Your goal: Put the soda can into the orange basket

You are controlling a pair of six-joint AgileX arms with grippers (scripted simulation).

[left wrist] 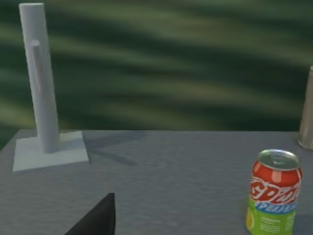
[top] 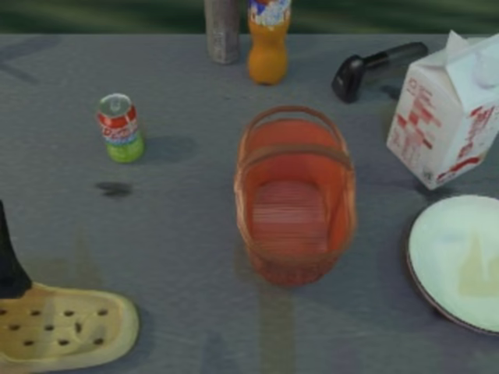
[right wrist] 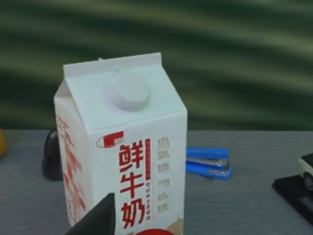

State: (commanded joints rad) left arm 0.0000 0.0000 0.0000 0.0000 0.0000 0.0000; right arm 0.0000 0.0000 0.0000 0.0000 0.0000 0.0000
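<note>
Top view: the soda can (top: 120,128) is standing upright on the grey table (top: 187,234) at about ten o'clock from the orange basket (top: 295,195), well apart from it. The basket is sitting near the table's middle, its two handles arching over an empty inside. At twelve o'clock from the basket an orange juice bottle (top: 268,43) is standing beside a grey cylinder (top: 223,31). A black scanner (top: 374,68) is lying at about one o'clock, a milk carton (top: 448,109) at two o'clock, a white plate (top: 460,261) at four o'clock. A yellow perforated slipper (top: 66,327) is lying at eight o'clock, with a dark part of the left gripper (top: 9,261) just above it at the left edge. The right gripper is not showing here.

Left wrist view: the can is standing on the table, untouched, with a white post on a square base (left wrist: 41,98) farther off. Only one dark fingertip (left wrist: 98,220) is showing, so I cannot tell how the left pincer is set.

Right wrist view: the carton is filling the near ground, a blue stapler (right wrist: 209,162) behind it. One dark fingertip (right wrist: 98,220) is showing; the right pincer's state I cannot tell.
</note>
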